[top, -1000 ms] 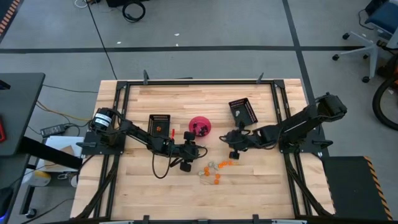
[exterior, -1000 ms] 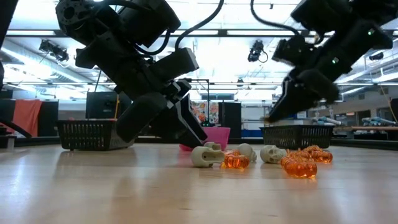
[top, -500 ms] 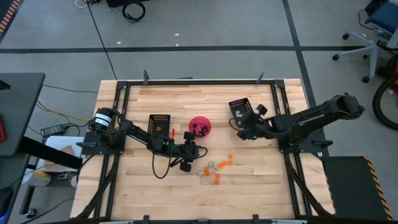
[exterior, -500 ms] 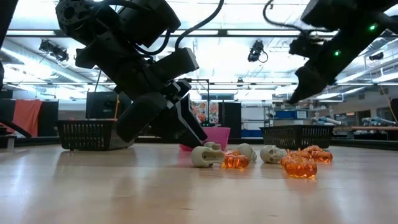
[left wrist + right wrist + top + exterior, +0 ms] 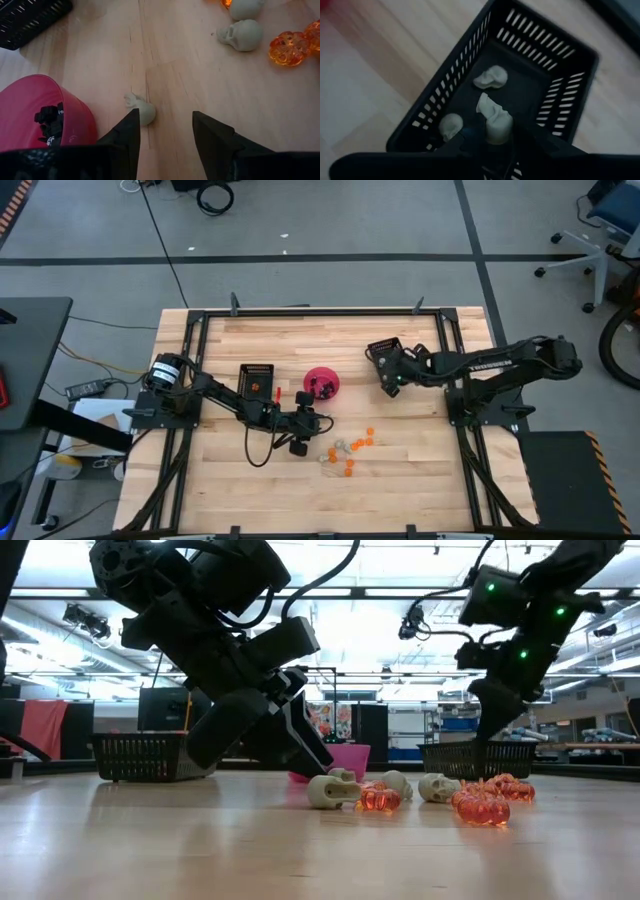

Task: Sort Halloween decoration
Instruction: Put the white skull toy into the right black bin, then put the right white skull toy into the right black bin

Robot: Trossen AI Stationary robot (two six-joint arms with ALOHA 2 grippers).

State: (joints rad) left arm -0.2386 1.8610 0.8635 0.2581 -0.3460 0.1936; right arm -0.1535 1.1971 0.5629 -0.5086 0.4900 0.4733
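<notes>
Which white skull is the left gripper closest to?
The lone skull lying beside the pink bowl, just ahead of the open left gripper. The other skulls lie farther off, by the orange pumpkins.

My right gripper [image 5: 492, 142] is dark, with a whitish-grey skull trinket [image 5: 495, 120] between its fingers over the black slotted plastic tray [image 5: 555, 65]. Beside my dark left gripper [image 5: 165, 135] lie another pale grey skull [image 5: 141, 107], translucent orange pumpkin trinkets [image 5: 288, 47], and a glossy pink round bowl [image 5: 75, 117] on light, grained wood.
</notes>
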